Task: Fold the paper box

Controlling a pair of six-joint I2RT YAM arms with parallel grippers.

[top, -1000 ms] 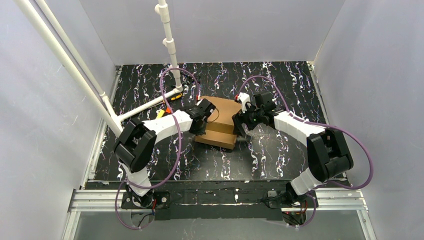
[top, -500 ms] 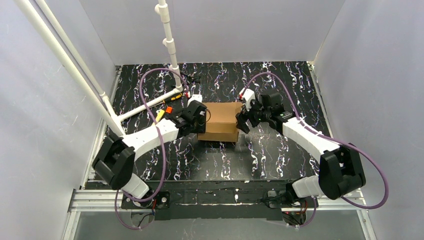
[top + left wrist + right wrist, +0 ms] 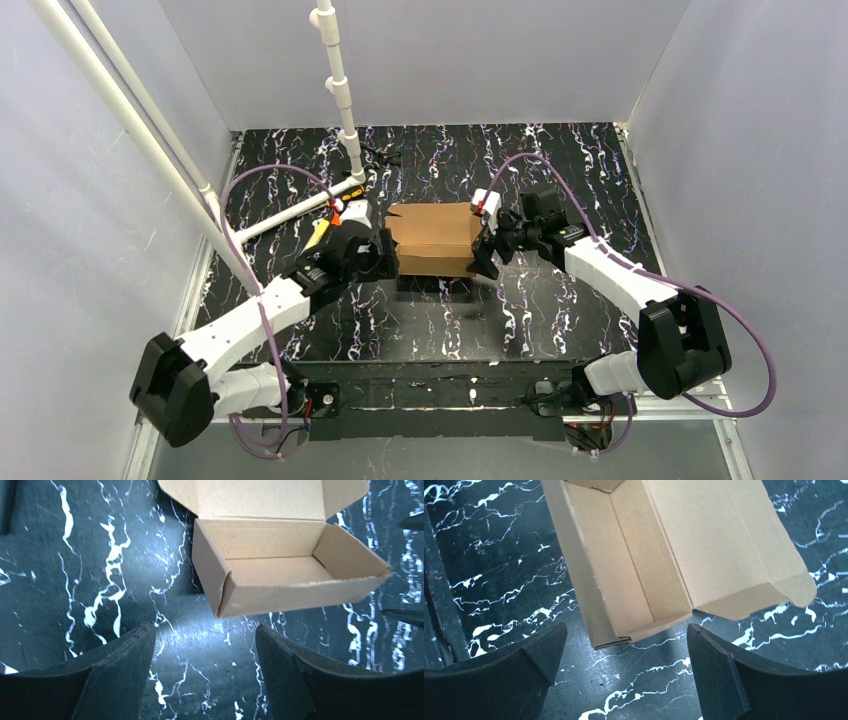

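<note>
The paper box (image 3: 432,238) sat near the middle of the dark marbled surface (image 3: 560,160). Its walls were up as a tray, and its lid flap was open at the far side. Closing and tucking the lid seemed all that was left. The left gripper (image 3: 205,635) hung just beside its left end, jaws apart and empty. The right gripper (image 3: 626,630), wide open, held nothing at the right end.

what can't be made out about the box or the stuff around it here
- paper box lid: left wrist view, the top edge cuts off its far flap.
- Box's far end: right wrist view, cut off by the top edge.
- orange-and-black item by the white pipe: top view, too small to identify.
</note>
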